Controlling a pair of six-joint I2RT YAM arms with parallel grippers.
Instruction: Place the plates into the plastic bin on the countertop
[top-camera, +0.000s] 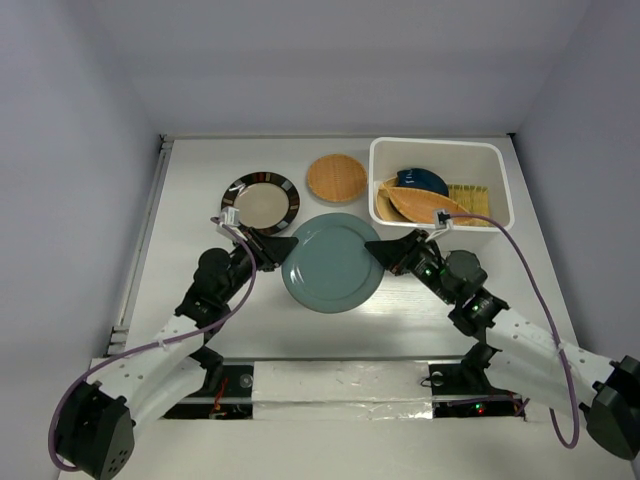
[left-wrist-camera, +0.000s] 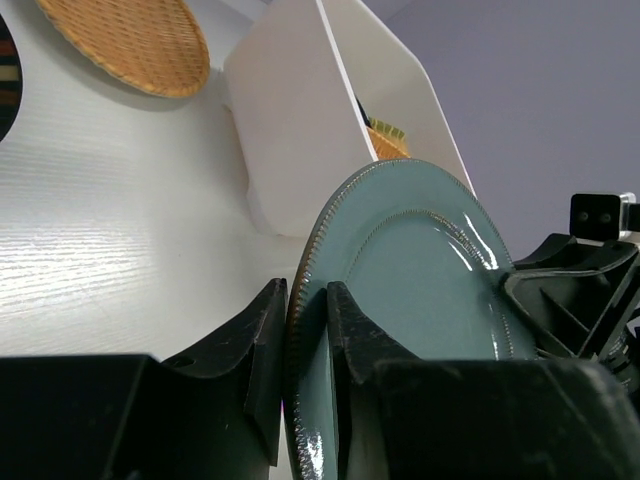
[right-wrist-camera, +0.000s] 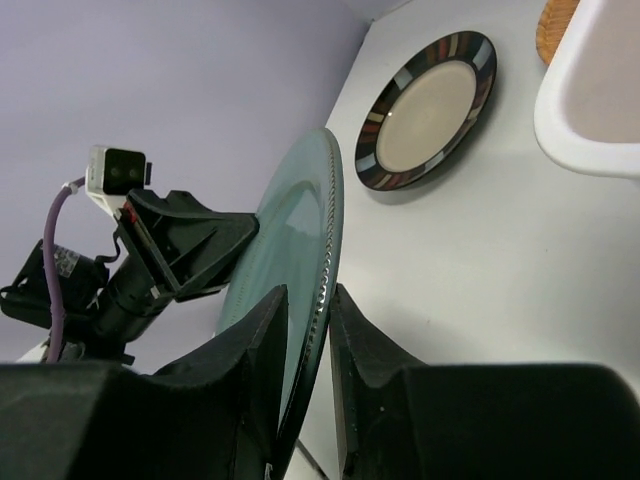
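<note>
While both arms share one load, the left tool (top-camera: 286, 249) is pinched narrow on the left rim of the teal plate (top-camera: 332, 262). Its wrist view shows one finger (left-wrist-camera: 262, 345) on each face of that rim. Just beyond it, at the far left of the counter (top-camera: 197, 172), lies the black-rimmed plate (top-camera: 261, 201), apart from the teal one and untouched.

The teal plate itself sits mid-counter between the two tools. It seems to be held well clear of the surface (its shadow suggests so, though I cannot be certain). On its far side rests the woven tan plate (top-camera: 336, 177), just left of the bin. The right tool (top-camera: 373, 250) is likewise closed narrow on the teal plate's right rim, opposite its partner.

At the far right stands the plastic bin (top-camera: 437, 143). It already holds a blue leaf dish (top-camera: 420, 181), an orange leaf dish (top-camera: 412, 204) and a yellow-green slatted plate (top-camera: 468, 191).

The teal plate looks glazed and rigid, so I judge it fairly heavy, slick under the fingers and liable to chip against the bin's thick rim. The thin edge is the only place to hold it. Two opposite grips should keep it level, but if one slips it would swing. It will land on the dishes already in the bin, so it wants a gentle lowering.
</note>
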